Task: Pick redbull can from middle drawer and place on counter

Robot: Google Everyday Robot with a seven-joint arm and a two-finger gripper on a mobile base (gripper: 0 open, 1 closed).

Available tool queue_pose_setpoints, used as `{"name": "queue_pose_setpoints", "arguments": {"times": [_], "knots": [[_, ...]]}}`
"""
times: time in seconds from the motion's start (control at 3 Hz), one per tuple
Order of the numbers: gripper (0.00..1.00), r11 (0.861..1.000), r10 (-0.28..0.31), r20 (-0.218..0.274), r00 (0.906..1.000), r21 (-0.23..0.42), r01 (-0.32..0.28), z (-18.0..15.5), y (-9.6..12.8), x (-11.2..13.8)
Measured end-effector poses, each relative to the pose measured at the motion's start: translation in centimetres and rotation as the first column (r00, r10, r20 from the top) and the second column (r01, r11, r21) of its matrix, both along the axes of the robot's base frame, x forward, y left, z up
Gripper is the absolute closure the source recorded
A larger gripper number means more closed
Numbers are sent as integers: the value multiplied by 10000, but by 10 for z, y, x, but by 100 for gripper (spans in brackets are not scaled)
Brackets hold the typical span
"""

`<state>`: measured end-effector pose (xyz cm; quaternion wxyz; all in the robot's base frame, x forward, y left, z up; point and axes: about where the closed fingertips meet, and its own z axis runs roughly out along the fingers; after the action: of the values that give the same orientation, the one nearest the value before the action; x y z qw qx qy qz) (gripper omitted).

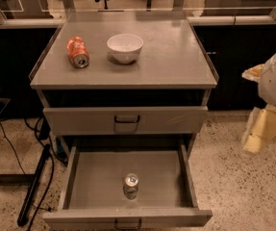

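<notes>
Redbull can point(131, 186) is standing upright in the open middle drawer point(92, 177), at 6 o'clock. Gripper point(258, 134) is hanging at 3 o'clock, well apart from it; it is open. Counter point(176, 57) is carrying an orange can point(78, 52) and a bowl point(124, 47).

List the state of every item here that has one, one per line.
middle drawer: pulled open.
redbull can: upright inside the middle drawer, near its front.
upper drawer: shut.
orange soda can: lying on its side on the counter.
white bowl: upright on the counter.
end effector: off to the right of the counter, touching nothing.
</notes>
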<state>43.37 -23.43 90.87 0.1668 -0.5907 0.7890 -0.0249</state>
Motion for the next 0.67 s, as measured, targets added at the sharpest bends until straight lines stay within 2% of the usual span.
{"name": "queue_pose_setpoints", "arguments": {"times": [0.33, 0.67], "knots": [[0, 9995, -14, -159, 9999, 327, 19, -41, -9, -10], [0, 9954, -295, -264, 9992, 902, 318, -97, -9, -15]]}}
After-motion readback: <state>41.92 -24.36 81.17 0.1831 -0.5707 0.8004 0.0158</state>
